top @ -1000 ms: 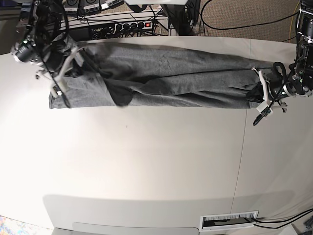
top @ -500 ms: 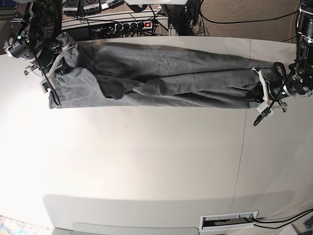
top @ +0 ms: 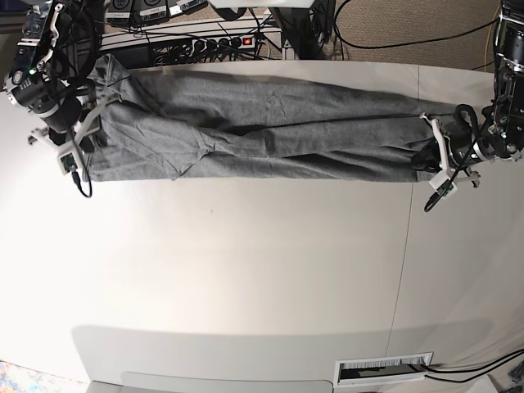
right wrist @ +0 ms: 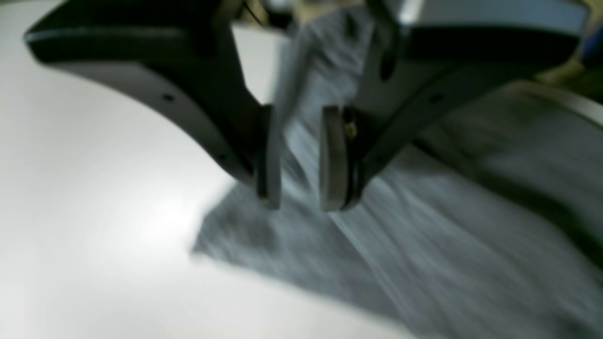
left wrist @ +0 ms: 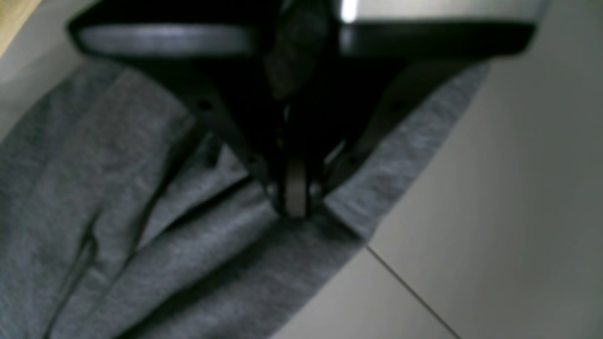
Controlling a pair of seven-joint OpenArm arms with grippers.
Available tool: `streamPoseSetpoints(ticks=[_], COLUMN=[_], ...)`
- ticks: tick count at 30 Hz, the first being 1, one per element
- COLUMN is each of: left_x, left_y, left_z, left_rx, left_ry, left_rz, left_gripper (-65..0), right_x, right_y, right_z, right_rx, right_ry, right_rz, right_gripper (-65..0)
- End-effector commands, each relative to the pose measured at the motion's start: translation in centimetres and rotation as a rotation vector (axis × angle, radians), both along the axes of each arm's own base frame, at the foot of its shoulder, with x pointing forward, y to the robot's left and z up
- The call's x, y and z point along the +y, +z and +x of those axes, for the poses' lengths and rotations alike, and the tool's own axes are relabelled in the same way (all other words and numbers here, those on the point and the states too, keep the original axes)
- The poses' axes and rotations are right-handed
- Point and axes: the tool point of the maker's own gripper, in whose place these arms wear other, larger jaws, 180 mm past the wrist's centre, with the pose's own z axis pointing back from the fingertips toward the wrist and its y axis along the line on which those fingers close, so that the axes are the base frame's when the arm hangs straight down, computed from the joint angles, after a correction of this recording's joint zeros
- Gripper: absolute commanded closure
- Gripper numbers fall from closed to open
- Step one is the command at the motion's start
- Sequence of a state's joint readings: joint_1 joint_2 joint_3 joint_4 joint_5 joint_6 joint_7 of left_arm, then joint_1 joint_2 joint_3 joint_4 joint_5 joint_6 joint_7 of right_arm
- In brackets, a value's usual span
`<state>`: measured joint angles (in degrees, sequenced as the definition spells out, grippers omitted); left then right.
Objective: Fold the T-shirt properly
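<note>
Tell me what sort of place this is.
Probably a robotics lab or test bench, not a home. A grey T-shirt lies stretched across a plain white table between two robot arms, and a power strip with tangled cables sits behind the table's far edge.

The left hand (left wrist: pixel 296 197) sits low at one end of the T-shirt (top: pixel 262 131), fingers pressed together on a pinch of its edge. The right hand (right wrist: pixel 301 160) hovers over the opposite end, fingers parted, holding nothing.
</note>
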<state>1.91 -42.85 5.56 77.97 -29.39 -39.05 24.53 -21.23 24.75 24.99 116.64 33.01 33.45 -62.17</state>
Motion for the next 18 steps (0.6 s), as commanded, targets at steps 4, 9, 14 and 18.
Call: streamPoseSetpoints(ticks=[4,9,14,18], left_x=[1.1,1.1,0.6,0.2], left_y=[-0.7,-0.6,0.0,1.0], left_z=[-0.5,-0.5,0.1,0.7], left_rx=[0.032,0.031,0.020,0.008], left_ry=[-0.007,-0.007,0.007,0.022], left_rz=[0.067,0.068,0.024,-0.031], left_gripper=[0.0,0.0,0.0,0.0], right_x=[3.0,6.2,9.9,11.6], right_y=[1.7,0.1,-3.1,-5.7], right_z=[0.8,0.3,-0.1,0.2], right_rx=[-0.088,-0.045,0.005,0.000], right_ry=[0.037,0.086,0.201,0.279], right_rz=[0.169,0.236,0.197,0.119], right_gripper=[-15.5,-3.0,0.0,0.0])
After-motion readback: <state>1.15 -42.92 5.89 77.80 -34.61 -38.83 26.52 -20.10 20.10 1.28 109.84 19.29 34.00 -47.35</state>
